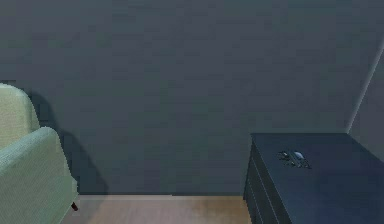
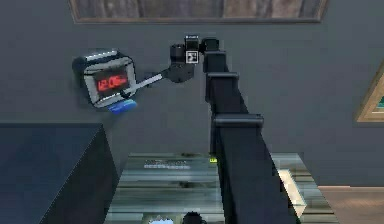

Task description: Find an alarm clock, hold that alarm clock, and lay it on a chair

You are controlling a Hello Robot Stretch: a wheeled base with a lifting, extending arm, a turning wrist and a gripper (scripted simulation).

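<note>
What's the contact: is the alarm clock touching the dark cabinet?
Apart. The arm side view shows bare wall between the alarm clock and the dark cabinet below it.

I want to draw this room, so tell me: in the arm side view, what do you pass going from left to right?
alarm clock → gripper → arm → framed picture at the right edge.

The forward view's edges are cropping a pale green chair (image 1: 35, 170) and a dark cabinet (image 1: 330, 185), whose small grey blob (image 1: 294, 157) is defying naming.
</note>
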